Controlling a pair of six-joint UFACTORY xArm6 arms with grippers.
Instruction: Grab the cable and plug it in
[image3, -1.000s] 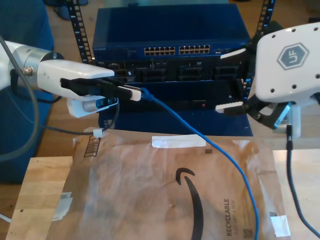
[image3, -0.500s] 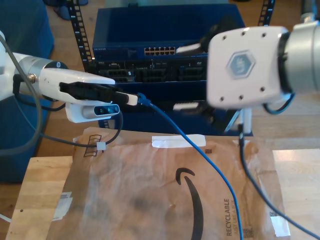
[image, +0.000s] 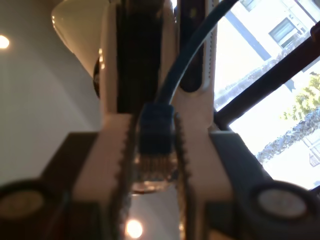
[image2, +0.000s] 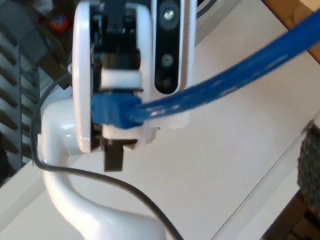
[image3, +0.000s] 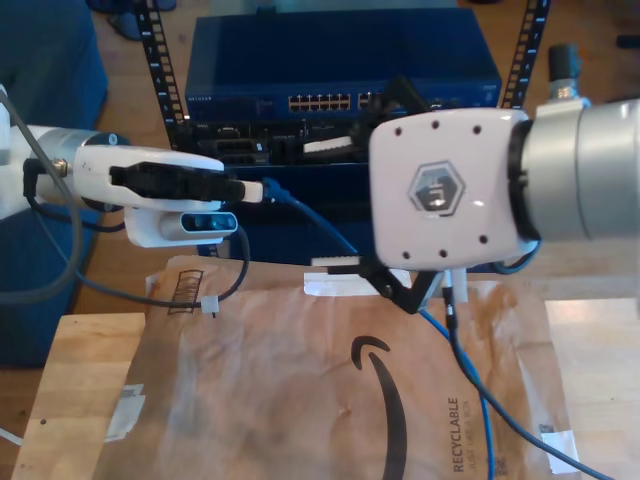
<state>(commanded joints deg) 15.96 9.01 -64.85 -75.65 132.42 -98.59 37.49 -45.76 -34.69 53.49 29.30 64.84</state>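
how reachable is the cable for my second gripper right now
Probably yes. My second gripper has its jaws open close to the cable, which hangs free in the air beyond my first gripper, and nothing appears to sit between them.

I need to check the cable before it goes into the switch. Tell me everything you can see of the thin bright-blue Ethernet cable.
The thin bright-blue Ethernet cable is round, smooth-jacketed plastic. Its end carries a blue boot and a clear-tipped plug with a row of contacts, clamped between my first gripper's ridged pads. From there, in the exterior view, it slopes down toward that view's right, passes behind the other arm's white housing and runs on across the brown paper mailer. The second wrist view shows it leaving the clamped boot.
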